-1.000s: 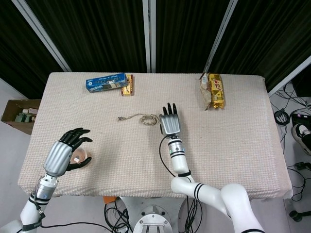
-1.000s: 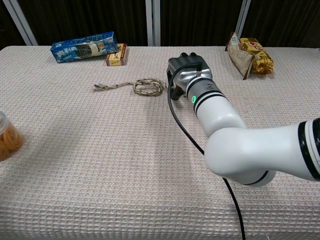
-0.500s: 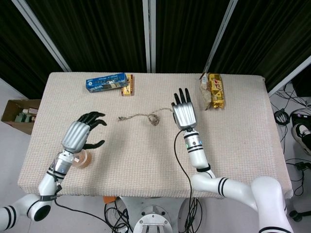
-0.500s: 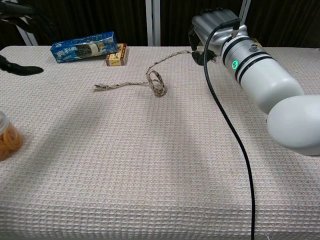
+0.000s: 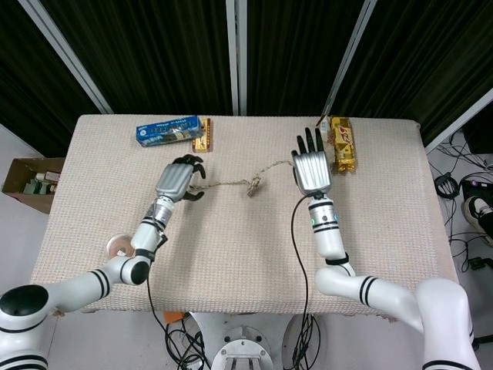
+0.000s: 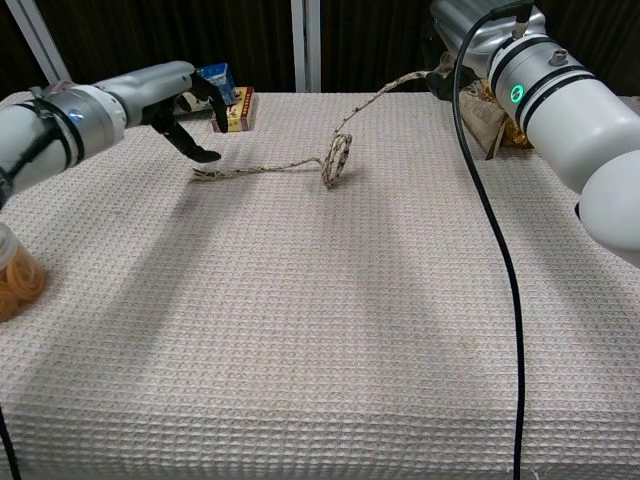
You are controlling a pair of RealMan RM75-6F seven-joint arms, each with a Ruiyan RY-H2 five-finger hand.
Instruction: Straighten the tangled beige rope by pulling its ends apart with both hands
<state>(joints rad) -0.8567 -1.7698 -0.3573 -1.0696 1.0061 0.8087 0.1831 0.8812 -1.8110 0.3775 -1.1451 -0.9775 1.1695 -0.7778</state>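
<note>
The beige rope (image 5: 231,183) (image 6: 270,168) lies across the far middle of the table, with a small upright loop (image 6: 338,160) left in it. From that loop its right part rises off the cloth to my right hand (image 5: 312,168) (image 6: 480,25), which holds that end, fingers pointing away from me. My left hand (image 5: 177,182) (image 6: 165,92) hovers right at the frayed left end (image 6: 204,173), which lies on the cloth. Its fingers are apart and curved, thumb just above the end, with nothing held.
Behind the rope lie a blue biscuit packet (image 5: 168,129) and a small red-yellow box (image 5: 202,141). Yellow snack bags (image 5: 339,143) lie at the back right beside my right hand. A jar of snacks (image 6: 14,272) stands near the left edge.
My left hand has swung from near the jar over to the rope's left end. My right hand has carried the right end further right and back, shrinking the coil to a small loop.
</note>
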